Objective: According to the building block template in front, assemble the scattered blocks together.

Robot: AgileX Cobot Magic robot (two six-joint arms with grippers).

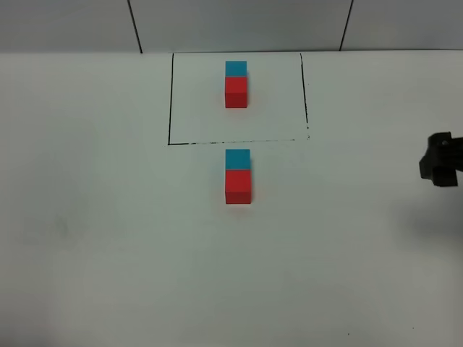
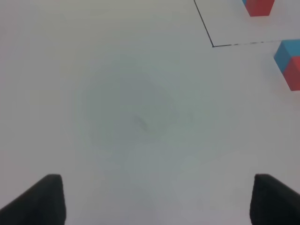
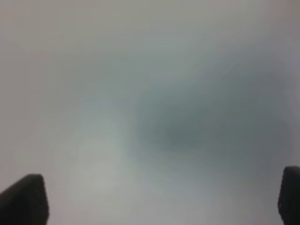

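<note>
Inside a thin black drawn rectangle [image 1: 171, 101] at the back of the white table sits the template pair, a cyan-blue cube [image 1: 236, 69] joined to a red cube [image 1: 236, 92]. Just in front of the frame lie the unframed blocks, a cyan-blue cube [image 1: 238, 159] touching a red cube [image 1: 238, 186], in line like the template. The left wrist view catches them at its edge: the blue cube [image 2: 285, 54], the red cube [image 2: 294, 72] and the template's red cube [image 2: 259, 6]. My left gripper [image 2: 154, 199] is open over bare table. My right gripper [image 3: 154, 199] is open and empty; part of it [image 1: 439, 159] shows at the right edge.
The white table [image 1: 108, 253] stretches bare around the blocks. A grey wall with dark seams [image 1: 134, 25] runs behind it. The left arm does not show in the exterior high view.
</note>
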